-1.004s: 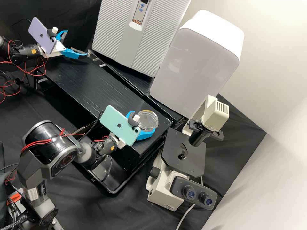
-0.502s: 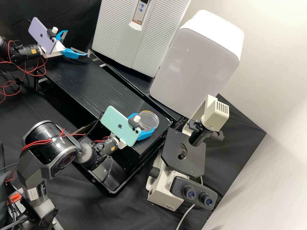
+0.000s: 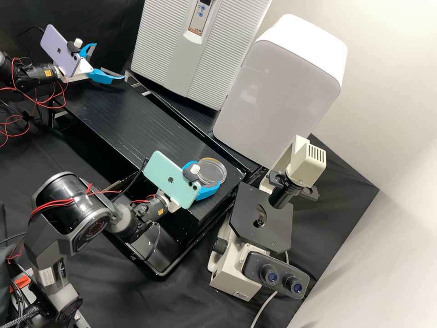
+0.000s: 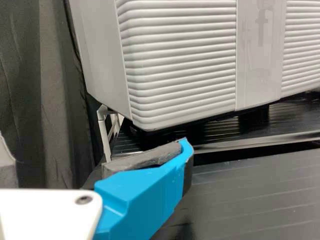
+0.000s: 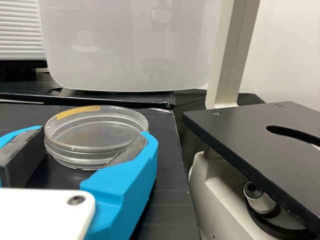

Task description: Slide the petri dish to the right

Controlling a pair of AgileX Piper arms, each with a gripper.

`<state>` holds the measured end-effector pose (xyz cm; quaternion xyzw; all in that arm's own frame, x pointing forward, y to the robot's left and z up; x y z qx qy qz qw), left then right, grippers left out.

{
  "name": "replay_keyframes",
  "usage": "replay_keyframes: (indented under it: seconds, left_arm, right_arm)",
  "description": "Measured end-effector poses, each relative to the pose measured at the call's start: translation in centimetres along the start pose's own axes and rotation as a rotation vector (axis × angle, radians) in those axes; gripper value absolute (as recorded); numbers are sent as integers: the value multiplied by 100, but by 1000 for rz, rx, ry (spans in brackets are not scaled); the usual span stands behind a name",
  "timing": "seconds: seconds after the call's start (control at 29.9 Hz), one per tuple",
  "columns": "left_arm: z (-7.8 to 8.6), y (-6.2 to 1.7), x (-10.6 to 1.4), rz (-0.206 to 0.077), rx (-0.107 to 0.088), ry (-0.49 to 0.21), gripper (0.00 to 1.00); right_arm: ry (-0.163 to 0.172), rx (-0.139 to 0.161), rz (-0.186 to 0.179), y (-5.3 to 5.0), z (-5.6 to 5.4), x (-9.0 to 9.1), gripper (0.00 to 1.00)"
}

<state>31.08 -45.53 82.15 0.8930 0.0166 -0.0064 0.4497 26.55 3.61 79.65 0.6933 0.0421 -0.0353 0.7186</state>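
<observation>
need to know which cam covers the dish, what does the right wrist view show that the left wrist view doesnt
Right wrist view: the petri dish between the right arm's blue fingers, the microscope stage, the smooth white box. Left wrist view: the black curtain beside the ribbed cabinet. Both: that cabinet and the black bench.

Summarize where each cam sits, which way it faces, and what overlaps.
High view: fixed, off the arms, looking down over the bench; shows both arms, left gripper, right gripper.
Left wrist view: on the left arm, facing the ribbed grey unit; own blue finger shows.
Right wrist view: on the right arm, facing petri dish and microscope stage; own fingers open around the dish.
Shared: high and right wrist views both show dish and stage.
</observation>
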Motion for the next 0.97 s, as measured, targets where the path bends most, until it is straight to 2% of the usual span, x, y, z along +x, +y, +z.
replay_keyframes:
  seconds: [0.1, 0.2, 0.33, 0.4, 0.6, 0.84, 0.97]
  left_arm:
    - [0, 0, 0, 0, 0, 0, 100]
    - [0, 0, 0, 0, 0, 0, 100]
    - [0, 0, 0, 0, 0, 0, 100]
    - [0, 0, 0, 0, 0, 0, 100]
    - [0, 0, 0, 0, 0, 0, 100]
    - [0, 0, 0, 0, 0, 0, 100]
    - [0, 0, 0, 0, 0, 0, 100]
  right_arm:
    - [14, 3, 31, 18, -18, -4, 100]
    - [4, 1, 69, 25, 6, -44, 100]
    - [14, -7, 80, -1, 11, -90, 100]
    - [23, -22, 83, -15, 5, -124, 100]
    - [58, -25, 116, -15, -1, -237, 100]
    - [100, 51, 145, 74, 1, -441, 100]
    - [131, 84, 147, 115, -1, -587, 100]
